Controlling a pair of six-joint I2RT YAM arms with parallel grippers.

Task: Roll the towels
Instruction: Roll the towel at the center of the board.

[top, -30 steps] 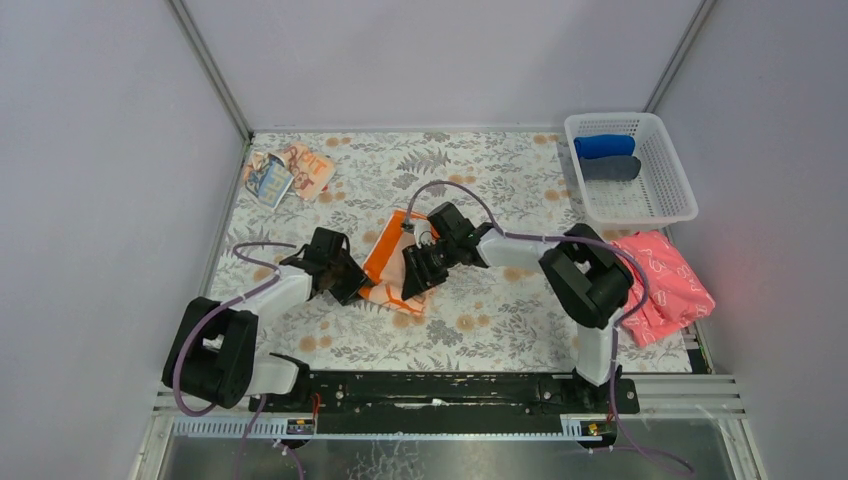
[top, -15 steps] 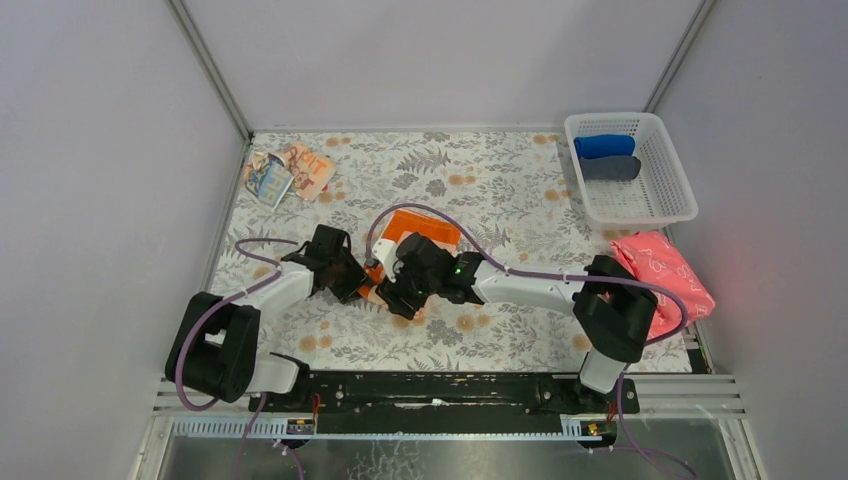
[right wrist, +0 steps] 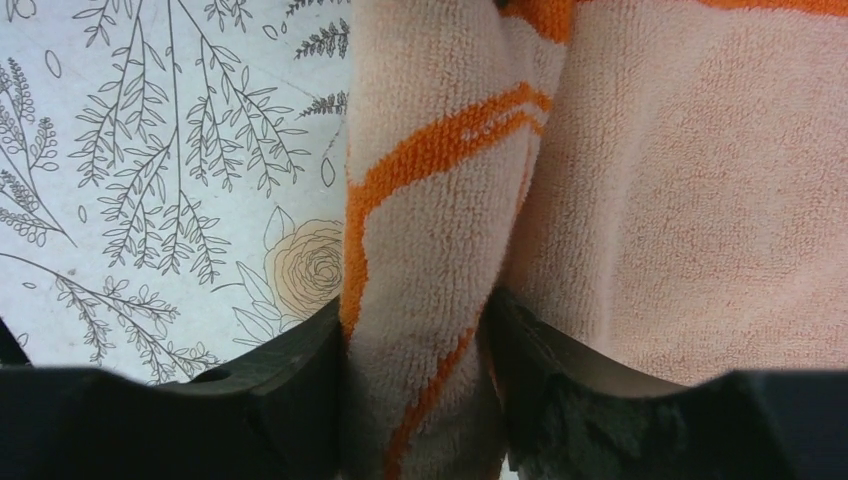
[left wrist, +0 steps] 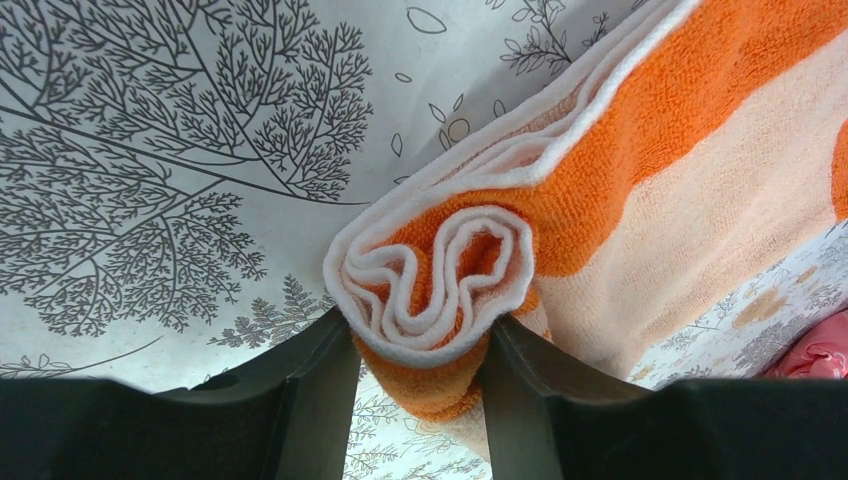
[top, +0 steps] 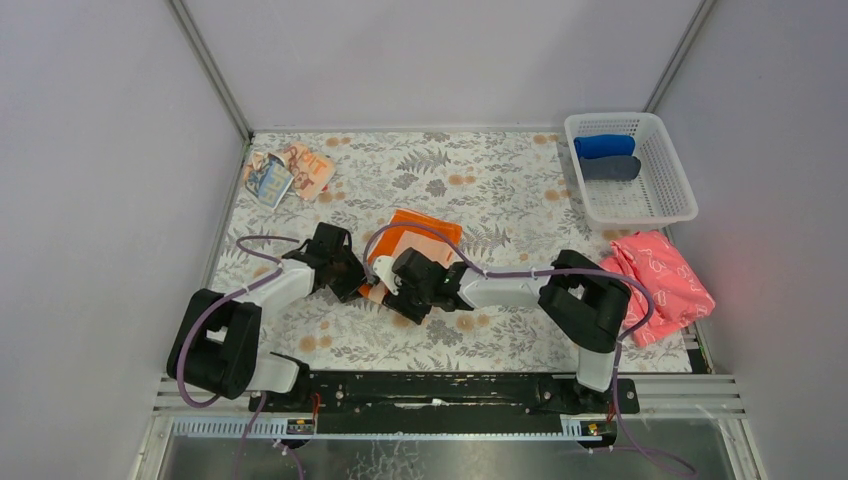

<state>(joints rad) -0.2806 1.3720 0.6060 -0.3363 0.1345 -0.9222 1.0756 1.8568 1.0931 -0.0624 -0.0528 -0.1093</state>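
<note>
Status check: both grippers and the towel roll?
Left gripper clamps rolled end of orange-bordered cream terry towel. Right gripper pinches same towel. Pale peach printed towel lies unrolled, far left corner.

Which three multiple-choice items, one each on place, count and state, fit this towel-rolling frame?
1. Where does the printed towel lie?
A. far left corner of the table
B. near right corner
C. dead centre
2. How many rolls lie in the basket?
A. one
B. two
C. three
3. What is the left gripper doing?
A. hanging open in the air
B. clamping the rolled end of the orange towel
C. gripping a cup
Answers: 1 A, it lies crumpled at the far left edge. 2 B, a blue roll and a dark grey roll. 3 B, the left wrist view shows it squeezing the spiral end.
</note>
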